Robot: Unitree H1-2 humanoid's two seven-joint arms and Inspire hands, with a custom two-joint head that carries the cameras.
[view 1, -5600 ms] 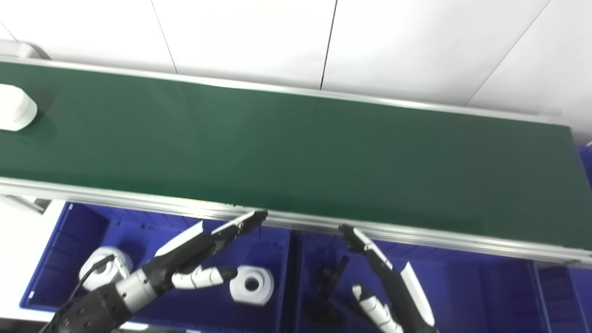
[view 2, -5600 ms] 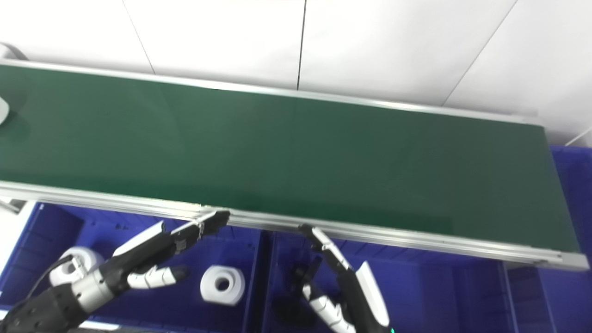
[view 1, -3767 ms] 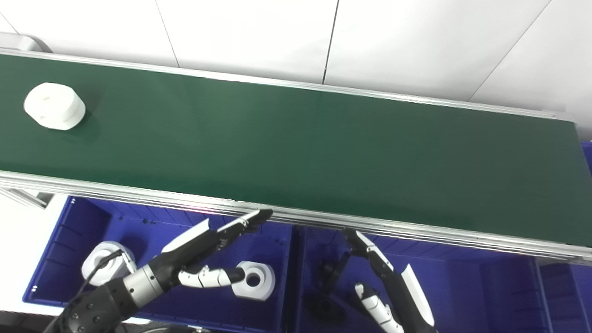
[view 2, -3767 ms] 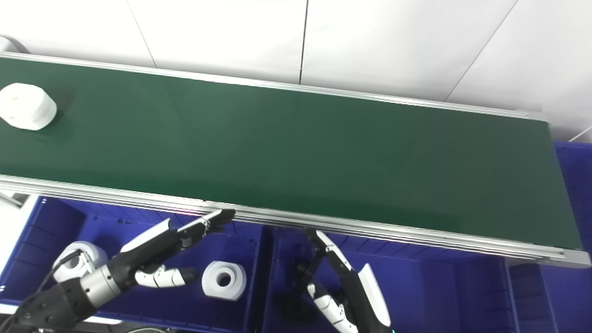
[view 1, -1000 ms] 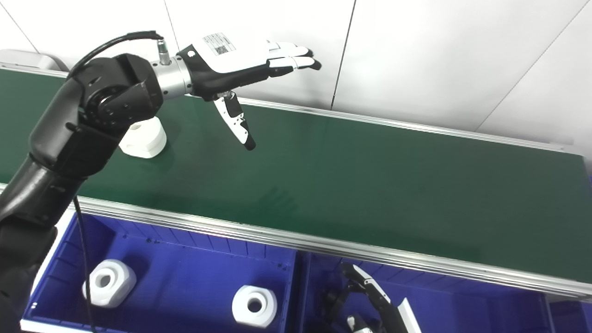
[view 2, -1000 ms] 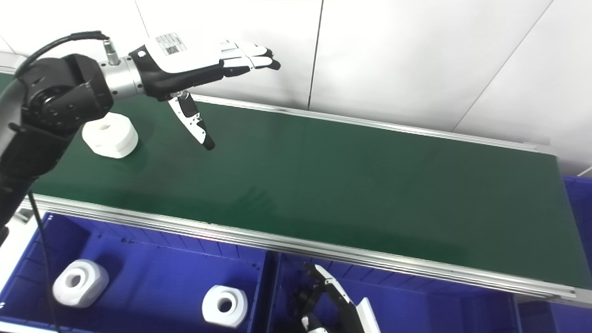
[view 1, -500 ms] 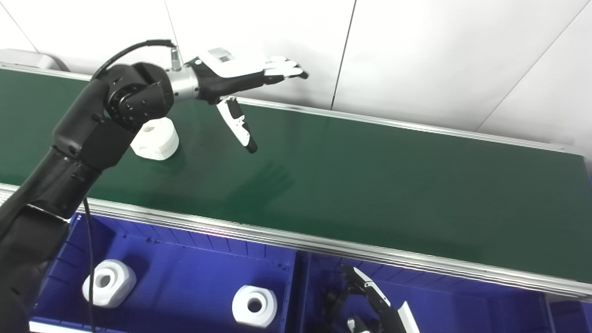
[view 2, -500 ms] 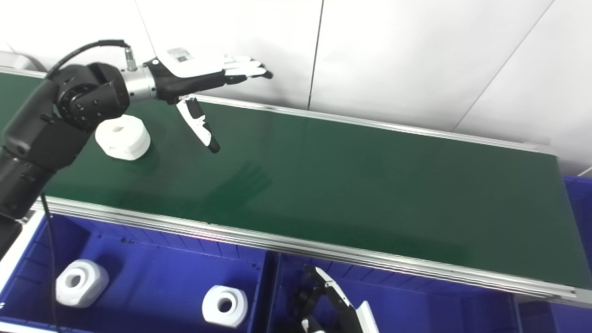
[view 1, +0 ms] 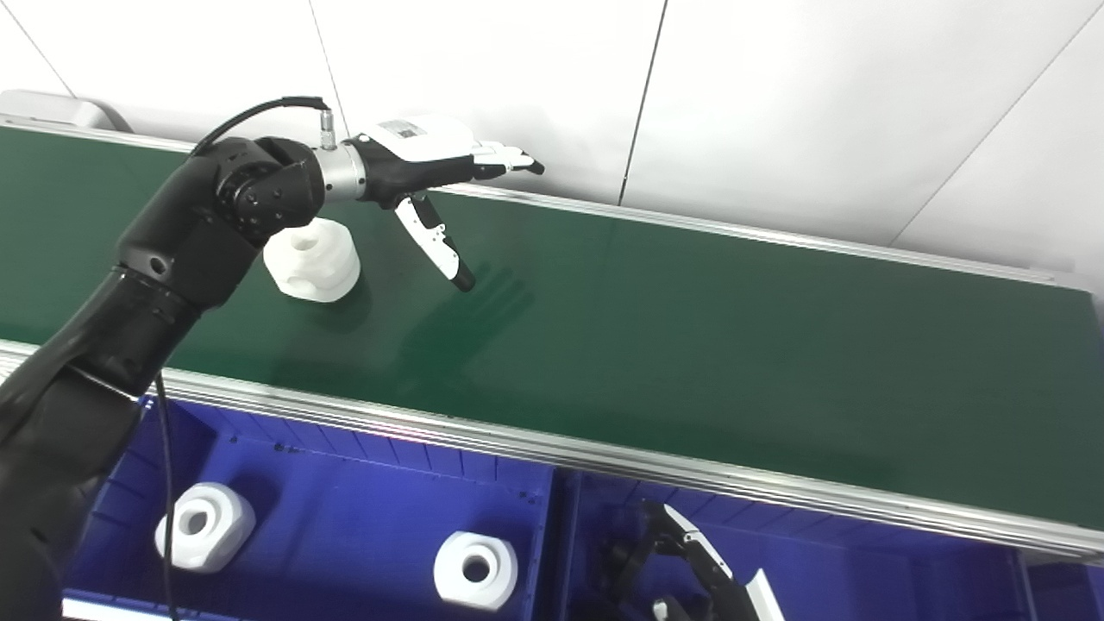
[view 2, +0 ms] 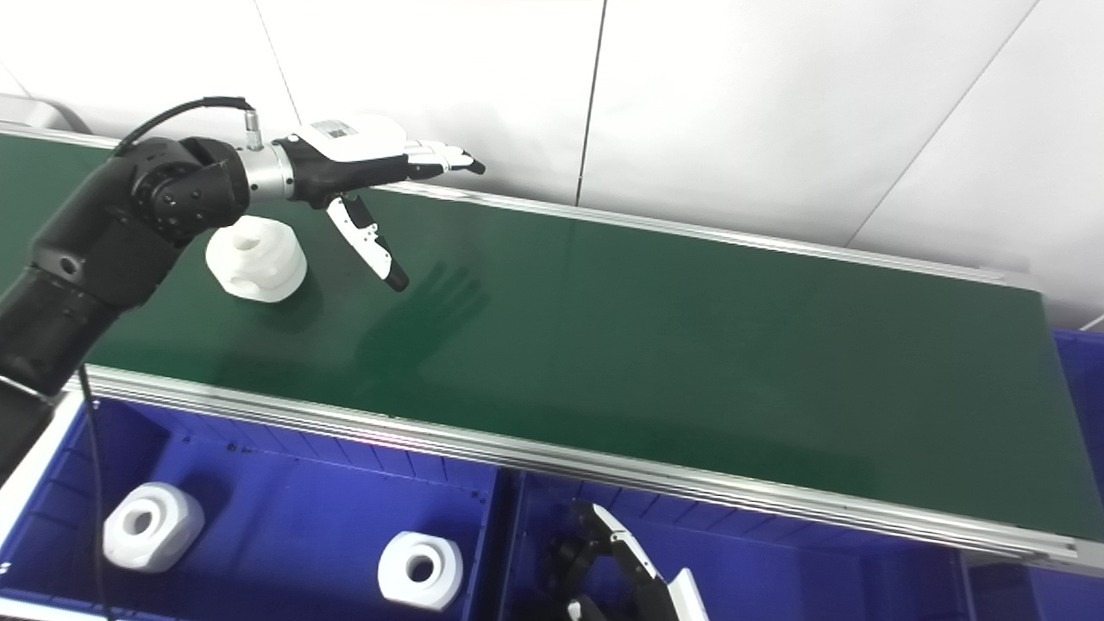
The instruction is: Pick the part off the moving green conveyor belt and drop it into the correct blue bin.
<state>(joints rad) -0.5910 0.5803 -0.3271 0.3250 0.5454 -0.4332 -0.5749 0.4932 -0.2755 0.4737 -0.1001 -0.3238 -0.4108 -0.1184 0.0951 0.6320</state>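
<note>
A white ring-shaped part (view 1: pixel 312 259) rides on the green conveyor belt (view 1: pixel 690 328) at the left. My left hand (view 1: pixel 431 168) is open above the belt's far side, just right of the part, fingers stretched right and thumb (view 1: pixel 435 243) pointing down. It holds nothing. My right hand (view 1: pixel 716 582) is low at the bottom edge over the middle blue bin (view 1: pixel 862 569), fingers apart and empty. The left blue bin (view 1: pixel 345 517) holds two white ring parts (view 1: pixel 474 569) (view 1: pixel 205 526).
A black part (view 2: pixel 569 552) lies in the middle bin beside my right hand. The belt has an aluminium rail (view 1: pixel 552 444) along its near edge. A white wall stands behind the belt. Another blue bin edge (view 2: pixel 1078 362) shows at the far right.
The white part has travelled right along the belt, closer to my left hand. My left hand has dropped lower toward the belt and stays open. My right hand has hardly moved.
</note>
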